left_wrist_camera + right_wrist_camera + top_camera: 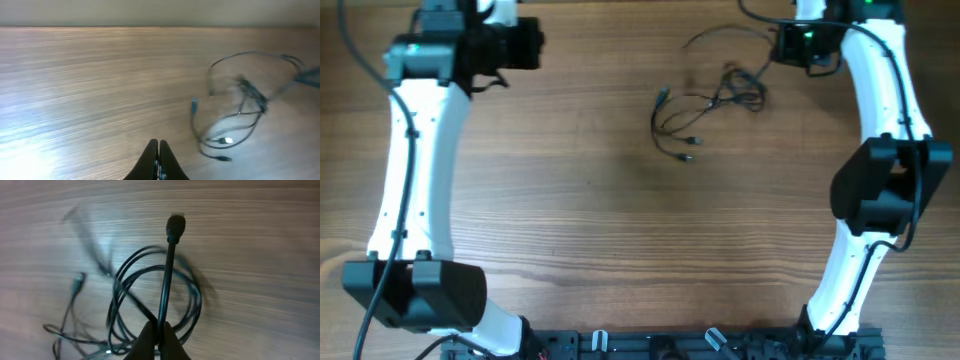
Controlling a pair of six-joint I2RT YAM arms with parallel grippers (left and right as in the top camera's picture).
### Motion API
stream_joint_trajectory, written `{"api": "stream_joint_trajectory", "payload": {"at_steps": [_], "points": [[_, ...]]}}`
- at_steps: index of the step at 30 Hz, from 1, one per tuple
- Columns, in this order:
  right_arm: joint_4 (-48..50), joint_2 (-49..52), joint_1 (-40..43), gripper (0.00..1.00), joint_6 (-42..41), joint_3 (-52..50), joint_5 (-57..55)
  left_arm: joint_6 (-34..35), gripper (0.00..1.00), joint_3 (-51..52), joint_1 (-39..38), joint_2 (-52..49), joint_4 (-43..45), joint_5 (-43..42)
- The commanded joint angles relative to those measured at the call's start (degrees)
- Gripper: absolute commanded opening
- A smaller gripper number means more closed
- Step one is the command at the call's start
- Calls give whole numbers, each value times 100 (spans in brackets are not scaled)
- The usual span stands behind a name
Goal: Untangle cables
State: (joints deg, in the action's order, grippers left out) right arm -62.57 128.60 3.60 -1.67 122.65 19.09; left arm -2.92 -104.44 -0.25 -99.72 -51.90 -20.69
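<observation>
Cables [167,275] lie in a loose tangle on the bench [570,200], directly ahead of the right end effector [159,330]. Its fingers are pinched together on one strand that runs out to a plug. Loops beside that strand are blurred, and the lower ones are cut off. The left end effector [159,150] is closed and empty, with the tangle ahead to its right, smeared.
</observation>
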Motion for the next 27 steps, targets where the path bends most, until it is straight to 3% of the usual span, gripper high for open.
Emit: {"api": "stream_joint_trajectory", "payload": {"at_steps": [1, 9, 14, 16, 18, 27], "points": [[-114, 120, 46, 4, 173, -42, -149, -87, 4, -133, 352, 192, -33, -413], [-219, 120, -59, 5, 153, -42, -103, -90, 5, -133, 251, 192, -76, -448], [-245, 118, -251, 5, 166, -42, -105, -90, 17, -131, -13, 190, -111, -695], [-243, 118, -332, 5, 162, -42, -103, -90, 43, -131, -184, 177, -129, -695], [-260, 118, -382, 5, 166, -42, -55, -90, 49, -131, -337, 138, -133, -695], [-306, 116, -413, 5, 326, -42, 1333, -92, 53, -131, -960, -455, -129, -695]]}}
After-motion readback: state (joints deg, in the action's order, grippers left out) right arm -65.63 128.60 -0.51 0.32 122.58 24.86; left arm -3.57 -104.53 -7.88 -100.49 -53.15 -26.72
